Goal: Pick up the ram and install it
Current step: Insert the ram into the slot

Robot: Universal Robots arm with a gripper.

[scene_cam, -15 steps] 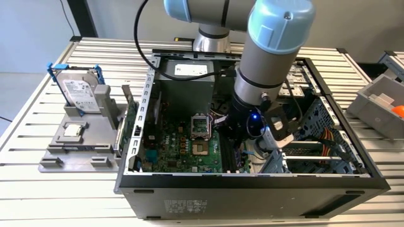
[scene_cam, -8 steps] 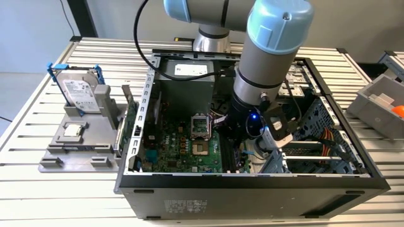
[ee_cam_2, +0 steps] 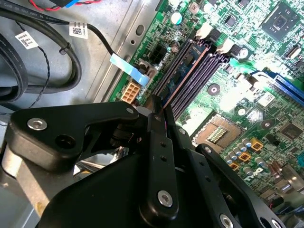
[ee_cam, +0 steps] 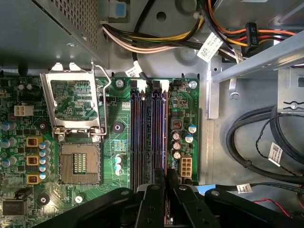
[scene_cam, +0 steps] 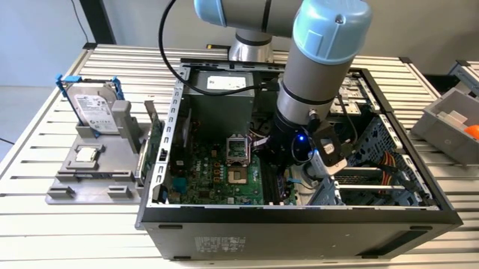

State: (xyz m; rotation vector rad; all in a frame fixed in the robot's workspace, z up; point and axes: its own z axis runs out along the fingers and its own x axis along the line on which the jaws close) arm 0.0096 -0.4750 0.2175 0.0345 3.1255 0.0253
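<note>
Gripper [ee_cam_2: 159,110] sits low inside the open computer case [scene_cam: 299,216], over the memory slots [ee_cam: 148,133] of the motherboard [scene_cam: 217,185]. In both wrist views we see its fingers [ee_cam: 156,183] closed together on the thin edge of the ram [ee_cam_2: 183,71], which stands in one slot, right of the open processor socket [ee_cam: 80,164].

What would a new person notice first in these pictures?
The big grey robot arm reaching down into the open computer case on the slatted table. Its black pincer sits right over the row of memory slots on the green motherboard. Beside the slots, the processor socket lies open.
</note>
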